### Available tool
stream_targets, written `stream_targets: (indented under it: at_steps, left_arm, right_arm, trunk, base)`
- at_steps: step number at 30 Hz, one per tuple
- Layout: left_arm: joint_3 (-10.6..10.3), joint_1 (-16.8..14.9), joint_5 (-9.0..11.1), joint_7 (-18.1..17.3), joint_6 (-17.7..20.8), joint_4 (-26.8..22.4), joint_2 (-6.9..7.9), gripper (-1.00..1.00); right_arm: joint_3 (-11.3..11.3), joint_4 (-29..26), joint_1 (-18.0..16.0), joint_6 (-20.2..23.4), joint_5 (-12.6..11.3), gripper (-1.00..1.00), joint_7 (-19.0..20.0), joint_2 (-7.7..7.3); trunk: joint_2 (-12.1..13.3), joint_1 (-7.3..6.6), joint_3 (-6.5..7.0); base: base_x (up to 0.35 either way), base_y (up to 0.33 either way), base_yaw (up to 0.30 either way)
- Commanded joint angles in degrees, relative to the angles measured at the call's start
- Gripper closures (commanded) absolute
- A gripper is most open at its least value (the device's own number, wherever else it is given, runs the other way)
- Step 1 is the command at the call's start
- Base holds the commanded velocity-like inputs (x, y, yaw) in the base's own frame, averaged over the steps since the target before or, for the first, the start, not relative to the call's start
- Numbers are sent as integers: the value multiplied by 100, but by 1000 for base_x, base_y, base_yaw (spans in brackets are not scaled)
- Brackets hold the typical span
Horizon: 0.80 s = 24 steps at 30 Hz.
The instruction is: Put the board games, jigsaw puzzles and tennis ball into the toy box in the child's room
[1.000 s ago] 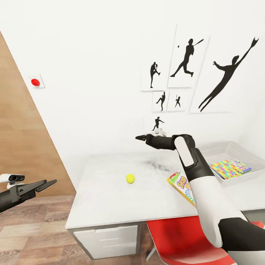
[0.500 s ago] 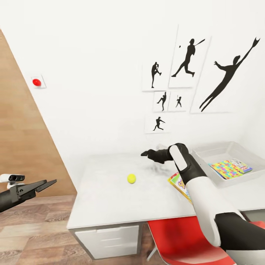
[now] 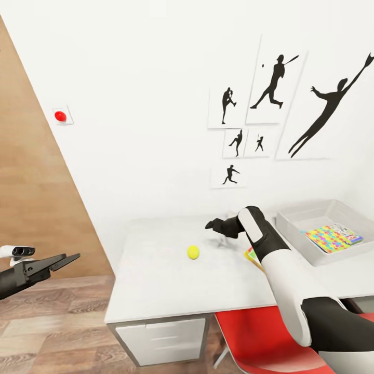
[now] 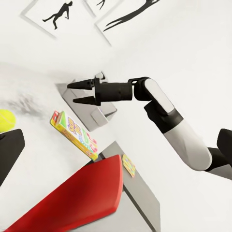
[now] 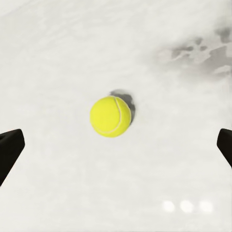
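Nearest you, your left gripper (image 3: 61, 261) hangs over the wooden floor (image 3: 47, 322) beside the table (image 3: 156, 291), its jaws parted and holding nothing. A red chair (image 3: 254, 337) sits tucked under the table's front edge. On the tabletop, the tennis ball (image 3: 193, 252) lies alone, apart from everything else. Your right gripper (image 4: 79, 93) is poised above the table just beyond the ball, jaws spread wide and empty; the ball (image 5: 110, 116) sits centred between its fingertips. A board game (image 4: 73, 135) lies under your forearm. Farther right, the toy box (image 3: 301, 239) holds a colourful puzzle box (image 3: 332, 238).
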Motion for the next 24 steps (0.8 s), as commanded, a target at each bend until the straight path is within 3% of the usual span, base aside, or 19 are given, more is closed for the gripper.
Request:
stream_targets:
  at_steps: [1, 24]
  left_arm:
    - [0, -4, -5, -24, 61, 1, 2, -100]
    - [8, -4, -13, -24, 52, 113, 2, -100]
  right_arm:
    - [15, 0, -6, 4, -71, -100, -62, -12]
    - [34, -35, -3, -13, -24, -100, -91, 37]
  trunk:
    - [-13, 4, -12]
    - [-13, 4, -18]
  base:
    - [0, 92, 0]
    - [66, 68, 0]
